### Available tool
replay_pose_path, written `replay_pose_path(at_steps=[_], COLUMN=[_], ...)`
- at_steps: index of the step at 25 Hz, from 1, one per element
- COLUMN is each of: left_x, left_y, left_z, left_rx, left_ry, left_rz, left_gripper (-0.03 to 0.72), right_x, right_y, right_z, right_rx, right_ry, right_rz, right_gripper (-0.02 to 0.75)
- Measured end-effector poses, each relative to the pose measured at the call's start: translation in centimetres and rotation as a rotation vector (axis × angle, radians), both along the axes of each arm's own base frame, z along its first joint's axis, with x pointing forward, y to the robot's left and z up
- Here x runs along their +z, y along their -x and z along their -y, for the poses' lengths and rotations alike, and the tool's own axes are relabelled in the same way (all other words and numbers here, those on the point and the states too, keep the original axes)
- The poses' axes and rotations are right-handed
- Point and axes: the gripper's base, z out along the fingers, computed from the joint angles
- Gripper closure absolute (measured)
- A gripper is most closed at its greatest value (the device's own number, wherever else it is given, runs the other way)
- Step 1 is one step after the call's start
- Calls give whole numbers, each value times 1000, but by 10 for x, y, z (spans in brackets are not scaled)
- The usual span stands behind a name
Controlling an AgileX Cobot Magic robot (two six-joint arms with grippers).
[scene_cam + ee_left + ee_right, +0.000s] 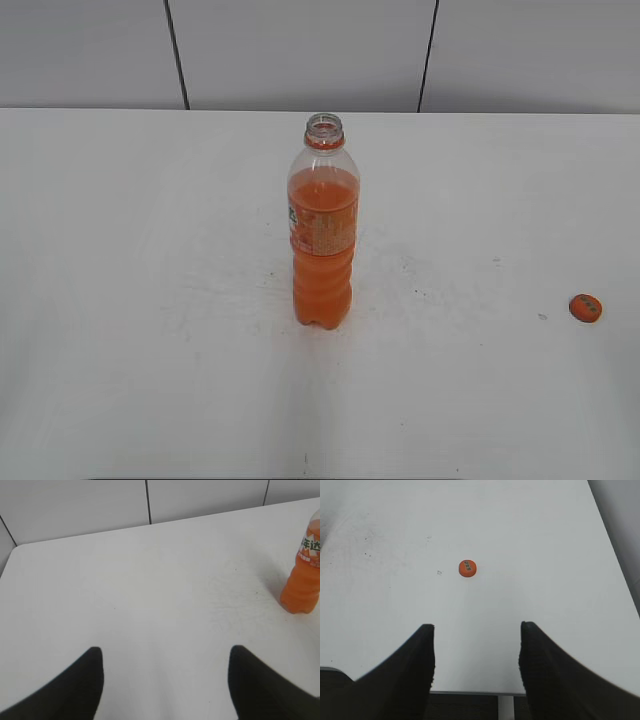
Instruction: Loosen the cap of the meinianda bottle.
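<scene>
The meinianda bottle (323, 225) stands upright at the middle of the white table, with orange drink, an orange label and an open neck with no cap on it. It also shows at the right edge of the left wrist view (304, 570). The small orange cap (585, 307) lies flat on the table far to the right, also seen in the right wrist view (467, 568). My left gripper (165, 652) is open and empty over bare table, left of the bottle. My right gripper (477, 627) is open and empty, above the table's near edge, short of the cap. Neither gripper shows in the exterior view.
The white table (150, 300) has faint dark specks around the bottle. A grey panelled wall (300, 50) runs behind it. The table's near edge and a white leg (506, 707) show in the right wrist view.
</scene>
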Motion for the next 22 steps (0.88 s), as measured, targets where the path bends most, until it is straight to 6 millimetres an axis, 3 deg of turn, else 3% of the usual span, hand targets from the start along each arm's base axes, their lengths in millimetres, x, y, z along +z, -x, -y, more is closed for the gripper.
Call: replay_pose_path(at_steps=[22], left_x=[-1], left_y=[0], left_z=[4], left_rx=[98], left_ry=[18], left_rz=[2], left_gripper=[218], right_x=[-1], right_y=[6], right_z=[1], right_rx=[-5], right_ry=[9], right_rz=[47], right_gripper=[328])
